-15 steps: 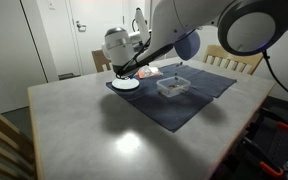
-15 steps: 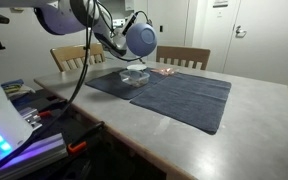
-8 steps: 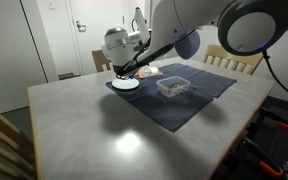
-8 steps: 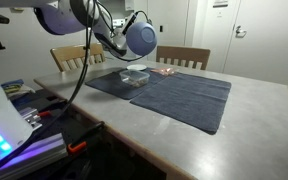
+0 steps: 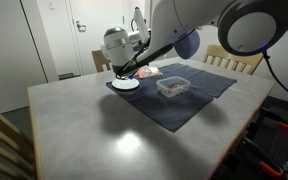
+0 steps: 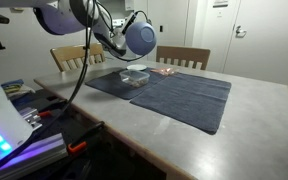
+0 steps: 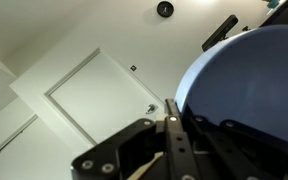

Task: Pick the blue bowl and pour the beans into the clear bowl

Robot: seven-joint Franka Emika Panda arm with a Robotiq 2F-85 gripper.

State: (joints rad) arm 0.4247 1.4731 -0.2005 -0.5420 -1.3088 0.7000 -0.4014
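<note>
Since the frame half a second earlier shows the same layout, the arm appears not to have moved. The gripper pinches the rim of the blue bowl, which it holds in the air above the clear bowl. In the wrist view the blue bowl fills the right side, with ceiling and a door behind it. The clear bowl sits on a dark cloth mat, with a white plate near it at the mat's corner.

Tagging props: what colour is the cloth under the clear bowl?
The cloth is dark navy-grey, clearest in an exterior view.
</note>
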